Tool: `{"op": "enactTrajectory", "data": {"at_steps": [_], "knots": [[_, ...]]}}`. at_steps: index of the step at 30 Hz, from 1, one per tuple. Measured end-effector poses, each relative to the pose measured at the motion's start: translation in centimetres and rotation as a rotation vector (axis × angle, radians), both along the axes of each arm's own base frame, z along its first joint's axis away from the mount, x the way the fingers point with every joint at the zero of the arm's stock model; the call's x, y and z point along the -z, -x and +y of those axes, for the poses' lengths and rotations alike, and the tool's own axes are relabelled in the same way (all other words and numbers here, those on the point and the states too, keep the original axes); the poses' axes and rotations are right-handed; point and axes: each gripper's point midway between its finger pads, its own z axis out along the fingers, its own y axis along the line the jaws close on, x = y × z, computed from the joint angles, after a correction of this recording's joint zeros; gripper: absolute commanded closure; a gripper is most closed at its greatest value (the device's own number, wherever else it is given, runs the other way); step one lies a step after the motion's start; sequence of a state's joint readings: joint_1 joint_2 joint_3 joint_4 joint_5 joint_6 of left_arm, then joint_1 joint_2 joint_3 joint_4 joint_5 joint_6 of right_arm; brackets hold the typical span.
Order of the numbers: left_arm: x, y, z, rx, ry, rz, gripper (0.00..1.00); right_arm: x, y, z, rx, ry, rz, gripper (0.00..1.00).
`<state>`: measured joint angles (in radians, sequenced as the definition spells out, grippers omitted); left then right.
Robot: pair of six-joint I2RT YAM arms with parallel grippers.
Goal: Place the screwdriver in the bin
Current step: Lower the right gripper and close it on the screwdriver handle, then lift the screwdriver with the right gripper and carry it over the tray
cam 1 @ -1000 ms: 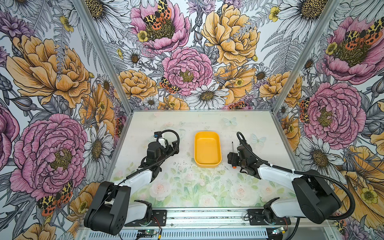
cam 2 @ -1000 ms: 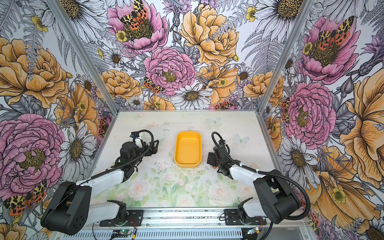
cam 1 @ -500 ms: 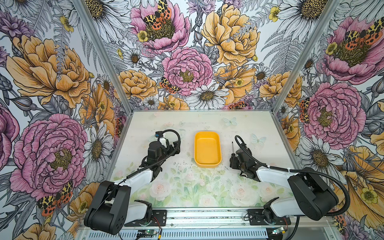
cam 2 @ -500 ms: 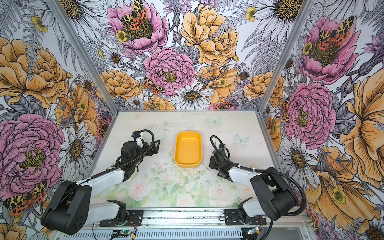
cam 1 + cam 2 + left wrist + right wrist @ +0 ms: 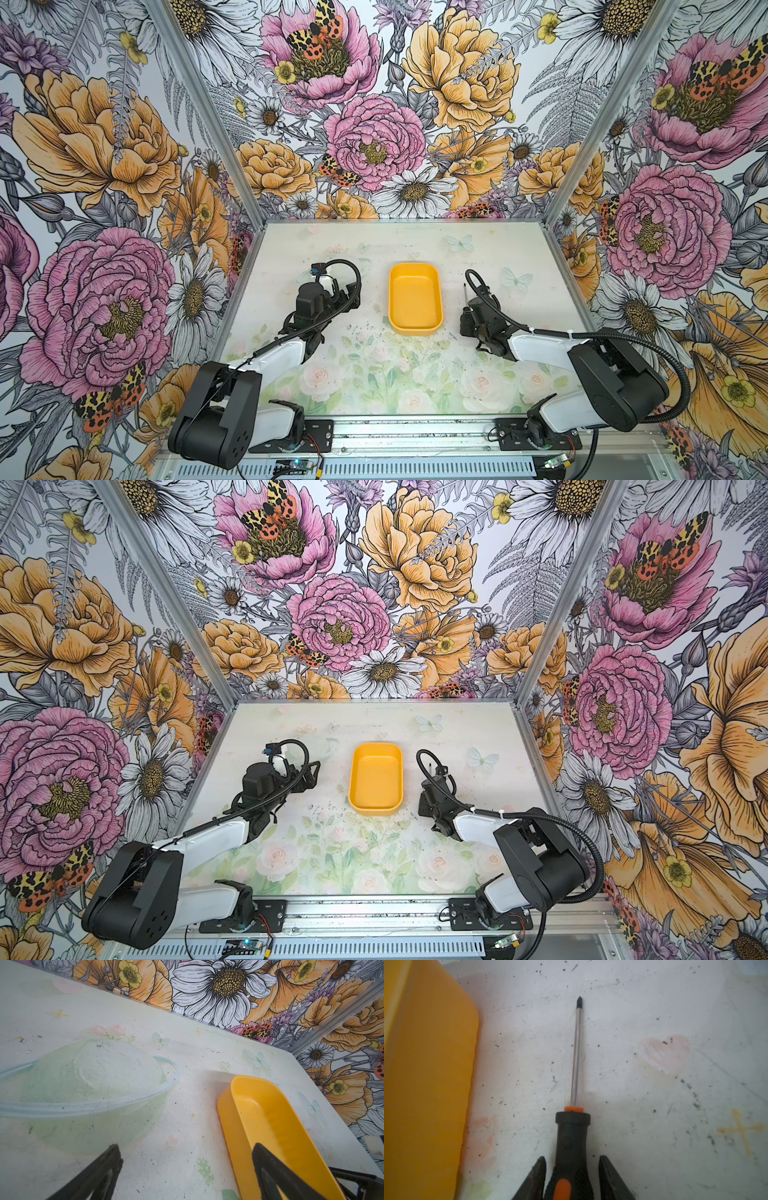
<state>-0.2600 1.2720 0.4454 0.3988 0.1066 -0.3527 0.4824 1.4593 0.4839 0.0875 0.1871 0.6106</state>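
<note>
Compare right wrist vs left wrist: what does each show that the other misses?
Right wrist only: the screwdriver lying flat on the table, its handle between the right gripper's fingers, clear of the bin beside it. Left wrist only: the left gripper open, the bin's empty inside, and the floral wall. Both: the yellow bin and the speckled table.

One screwdriver point(image 5: 572, 1140), one yellow bin point(image 5: 414, 299), one left hand point(image 5: 186, 1147), one right hand point(image 5: 572, 1158)
</note>
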Motion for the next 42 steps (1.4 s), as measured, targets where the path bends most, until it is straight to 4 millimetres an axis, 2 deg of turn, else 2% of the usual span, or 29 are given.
{"op": "enactTrajectory", "data": {"at_steps": [4, 8, 14, 17, 19, 22, 28, 31, 34, 37, 39, 42], "knots": [[0.2, 0.1, 0.0, 0.000, -0.003, 0.010, 0.01, 0.1, 0.1, 0.1, -0.004, 0.001, 0.003, 0.75], [0.3, 0.1, 0.0, 0.000, -0.004, 0.015, 0.01, 0.0, 0.1, 0.3, -0.009, -0.005, 0.006, 0.98], [0.6, 0.2, 0.1, 0.000, -0.007, 0.026, 0.01, -0.2, 0.6, 0.7, -0.025, -0.029, 0.025, 1.00], [0.7, 0.3, 0.1, 0.000, -0.009, 0.031, 0.01, -1.1, 0.8, 0.7, -0.016, -0.070, 0.028, 1.00], [0.8, 0.3, 0.1, 0.001, -0.011, 0.033, 0.01, -2.2, 0.6, 0.8, -0.001, -0.108, 0.010, 1.00], [0.8, 0.4, 0.1, 0.001, -0.013, 0.036, 0.01, -5.1, -0.2, 0.4, 0.039, -0.170, -0.052, 1.00], [-0.2, 0.7, 0.0, 0.005, -0.008, 0.016, 0.01, -12.7, -2.1, 0.1, 0.135, -0.276, -0.239, 1.00], [-0.4, 0.7, 0.0, 0.005, -0.008, 0.010, 0.01, -15.9, -2.8, 0.9, 0.164, -0.302, -0.305, 1.00], [-0.3, 0.8, 0.0, 0.008, -0.014, 0.014, 0.01, -18.3, -3.4, 2.6, 0.162, -0.302, -0.345, 1.00], [-0.1, 0.8, 0.1, 0.008, -0.016, 0.020, 0.01, -20.1, -4.0, 5.5, 0.135, -0.289, -0.373, 1.00], [-0.1, 0.9, 0.1, 0.008, -0.017, 0.024, 0.01, -20.5, -4.2, 7.6, 0.115, -0.271, -0.378, 1.00], [0.0, 1.0, 0.1, 0.009, -0.022, 0.029, 0.01, -19.8, -4.2, 10.2, 0.088, -0.226, -0.366, 1.00]]}}
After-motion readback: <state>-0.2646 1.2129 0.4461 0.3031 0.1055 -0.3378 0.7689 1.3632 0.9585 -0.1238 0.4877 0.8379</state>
